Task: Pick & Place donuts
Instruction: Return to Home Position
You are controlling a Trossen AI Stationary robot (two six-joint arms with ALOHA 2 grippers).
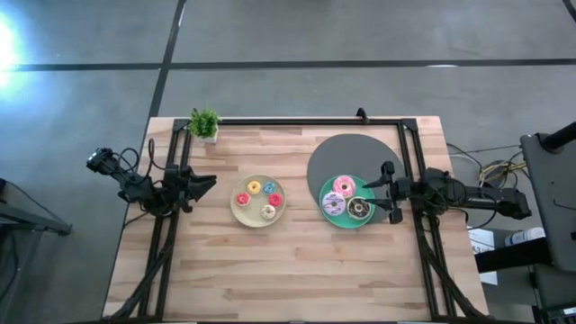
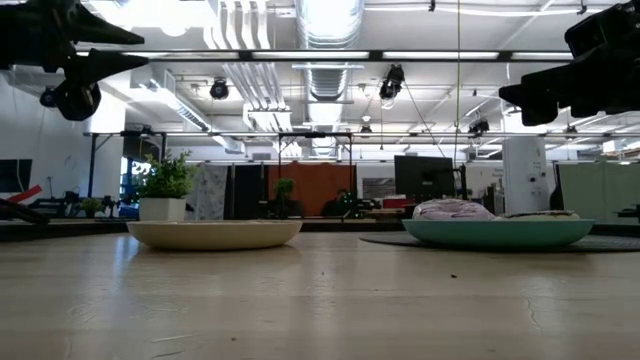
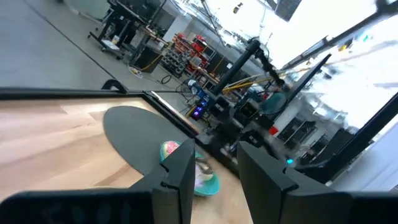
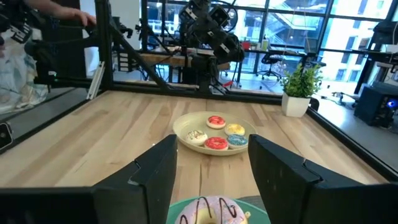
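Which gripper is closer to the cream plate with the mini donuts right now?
Left. The left gripper is just beside the cream plate; the right gripper is beyond the teal plate, at its far edge.

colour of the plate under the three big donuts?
Teal plate; clearest in the high view.

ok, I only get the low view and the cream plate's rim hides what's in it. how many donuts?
Observer: Five mini donuts in the cream plate: two red, one yellow, one blue, one white.
Operator: and the other plate?
Observer: The teal plate holds three larger ones: pink, white-lilac, chocolate.
Operator: grippers holding anything?
Observer: No. The left gripper is open beside the cream plate, the right gripper open at the teal plate's edge.
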